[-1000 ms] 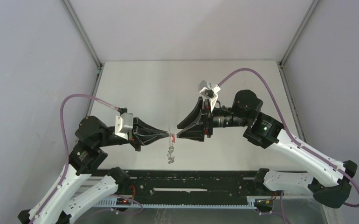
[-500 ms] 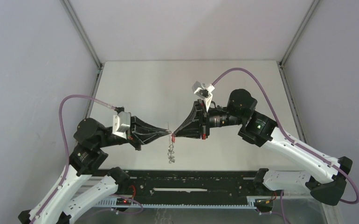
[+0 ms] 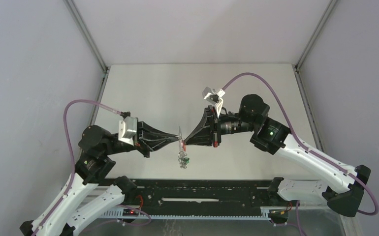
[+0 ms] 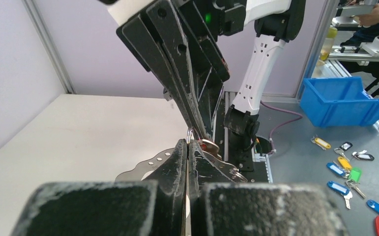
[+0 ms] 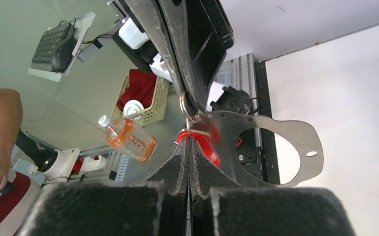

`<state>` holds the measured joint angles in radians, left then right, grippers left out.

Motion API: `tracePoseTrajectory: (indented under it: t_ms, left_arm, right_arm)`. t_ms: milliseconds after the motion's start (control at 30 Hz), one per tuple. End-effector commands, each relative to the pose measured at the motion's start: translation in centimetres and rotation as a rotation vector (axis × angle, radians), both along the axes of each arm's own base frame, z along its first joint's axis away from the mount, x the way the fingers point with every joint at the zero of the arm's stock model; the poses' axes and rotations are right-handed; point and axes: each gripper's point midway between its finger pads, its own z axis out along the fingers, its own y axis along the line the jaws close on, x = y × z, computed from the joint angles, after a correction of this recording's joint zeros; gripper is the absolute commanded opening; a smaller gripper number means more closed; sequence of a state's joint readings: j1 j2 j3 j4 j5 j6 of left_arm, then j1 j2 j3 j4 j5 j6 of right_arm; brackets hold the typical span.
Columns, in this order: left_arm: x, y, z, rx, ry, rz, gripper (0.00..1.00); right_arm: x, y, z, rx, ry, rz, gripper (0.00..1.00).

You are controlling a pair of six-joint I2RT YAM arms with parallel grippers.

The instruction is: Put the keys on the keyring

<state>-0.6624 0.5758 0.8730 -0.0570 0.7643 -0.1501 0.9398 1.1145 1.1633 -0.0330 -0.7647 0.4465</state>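
Since the limp, surely light keyring point(image 3: 182, 158) hangs above the near tabletop point(image 3: 153, 93), the left gripper point(image 3: 181, 143) pinches its stiff ring with closed jaws; the right gripper point(image 3: 186, 142) clamps thin metal at the red key point(image 5: 201, 142) tag.

Links: white plastic shells point(image 3: 320, 162), black joint housings point(image 3: 254, 105)
Cables: thin purple hoses point(image 3: 246, 74) — one per arm
Fingers point(image 4: 173, 162): black, tapered, scuffed

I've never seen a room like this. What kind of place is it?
Probably a robot lab or workshop: a left arm and right arm at a white table, a blue bin and coloured key tags beside it.
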Motion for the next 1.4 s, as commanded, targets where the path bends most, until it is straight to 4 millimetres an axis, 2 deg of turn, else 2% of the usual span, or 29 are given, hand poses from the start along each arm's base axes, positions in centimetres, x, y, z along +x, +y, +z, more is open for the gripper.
tracePoseTrajectory:
  t_ms: [0,333,367,433,533,633,700,800,933,1100,1367]
  left_arm:
    - [0.0,0.2,2.1,-0.070,-0.059,0.009,0.00]
    - [0.0,0.2,2.2,-0.069,-0.078,0.010,0.00]
    - [-0.1,0.2,2.1,-0.066,-0.080,0.005,0.00]
    - [0.0,0.1,1.7,-0.057,-0.077,0.000,0.00]
    - [-0.1,-0.1,0.8,-0.039,-0.054,-0.018,0.00]
    - [-0.3,-0.3,0.4,-0.031,-0.026,-0.037,0.00]
    - [-0.3,-0.4,0.5,-0.031,-0.018,-0.039,0.00]
    - [-0.3,-0.5,0.4,-0.033,-0.001,-0.046,0.00]
    - [-0.4,-0.5,0.5,-0.035,0.004,-0.051,0.00]
    - [-0.5,-0.5,0.5,-0.034,0.005,-0.056,0.00]
    - [-0.1,-0.5,0.4,-0.036,0.005,-0.033,0.00]
  right_arm:
    - [-0.3,-0.3,0.4,0.013,0.013,0.019,0.00]
    - [0.1,-1.0,0.1,0.001,0.025,0.013,0.00]
    - [0.3,-1.2,0.4,0.010,0.018,0.002,0.02]
    - [1.1,-1.9,1.4,0.034,-0.004,-0.041,0.15]
    - [2.2,-2.7,3.2,0.073,-0.072,-0.107,0.41]
    - [1.8,-2.4,4.0,0.098,-0.121,-0.071,0.56]
    - [1.4,-2.0,3.9,0.096,-0.134,-0.036,0.62]
    - [0.6,-1.0,3.9,0.101,-0.189,0.003,0.62]
    - [0.7,-0.2,3.5,0.080,-0.196,0.011,0.51]
    - [0.7,0.3,3.8,0.097,-0.202,0.016,0.44]
    - [0.5,1.1,3.0,0.074,-0.161,0.036,0.27]
